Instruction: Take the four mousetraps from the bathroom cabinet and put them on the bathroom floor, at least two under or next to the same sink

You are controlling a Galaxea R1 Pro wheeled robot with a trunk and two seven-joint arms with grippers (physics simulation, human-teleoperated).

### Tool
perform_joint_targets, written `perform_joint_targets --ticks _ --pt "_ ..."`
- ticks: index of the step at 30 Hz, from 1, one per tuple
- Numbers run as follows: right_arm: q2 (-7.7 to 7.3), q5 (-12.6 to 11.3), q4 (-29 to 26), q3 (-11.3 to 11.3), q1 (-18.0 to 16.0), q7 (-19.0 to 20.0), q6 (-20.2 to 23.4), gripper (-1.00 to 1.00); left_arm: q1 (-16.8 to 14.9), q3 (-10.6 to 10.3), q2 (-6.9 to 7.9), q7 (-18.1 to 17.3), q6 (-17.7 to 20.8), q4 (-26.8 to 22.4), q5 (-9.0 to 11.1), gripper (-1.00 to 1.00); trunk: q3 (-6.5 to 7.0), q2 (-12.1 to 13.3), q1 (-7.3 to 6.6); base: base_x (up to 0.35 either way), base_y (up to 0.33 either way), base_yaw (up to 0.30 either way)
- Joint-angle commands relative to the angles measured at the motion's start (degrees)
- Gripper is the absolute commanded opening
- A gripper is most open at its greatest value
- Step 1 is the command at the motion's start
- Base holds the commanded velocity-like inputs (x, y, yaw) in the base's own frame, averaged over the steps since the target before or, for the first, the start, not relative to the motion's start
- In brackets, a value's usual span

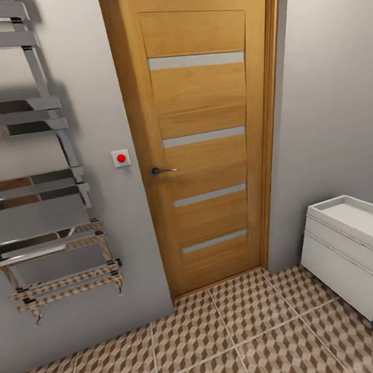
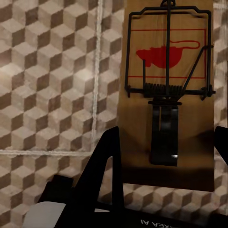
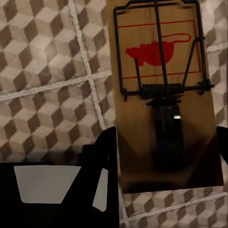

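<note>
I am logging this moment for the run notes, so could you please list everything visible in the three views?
Door: one, orange-brown wood with four pale strips and a metal lever handle, closed, straight ahead.
Towel radiator: one, chrome, on the grey wall left of the door.
Wall button: one, white plate with red dot, between radiator and door.
Drawer cabinet: one, white, against the wall on the right.
Bathroom floor: brown, beige and cream cube-pattern tiles with pale grout.
Mousetraps: two, tan boards with black wire and a red mouse print; one between the left gripper's fingers, one between the right gripper's fingers, both above the tiles.
Left gripper: black, shut on its mousetrap.
Right gripper: black, shut on its mousetrap.
</note>
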Motion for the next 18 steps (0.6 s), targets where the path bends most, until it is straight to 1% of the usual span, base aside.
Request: perform_joint_targets --ticks 1,9,18 --pt "-0.04 0.5 0.1 -0.5 -0.1 0.1 0.1 -1.00 0.0 -0.5 0.04 0.2 0.2 0.0 0.5 -1.00 -0.06 0.0 0.00 0.000 0.000 -0.300" --pt "0.00 0.5 0.1 -0.5 -0.1 0.1 0.1 -1.00 0.0 -0.5 0.33 0.1 0.3 0.0 0.4 -1.00 -0.06 0.0 0.00 0.000 0.000 -0.300" --pt "0.01 0.5 0.1 -0.5 -0.1 0.1 0.1 -1.00 0.0 -0.5 -0.08 -0.5 0.5 0.0 0.3 -1.00 -0.06 0.0 0.00 0.000 0.000 -0.300"
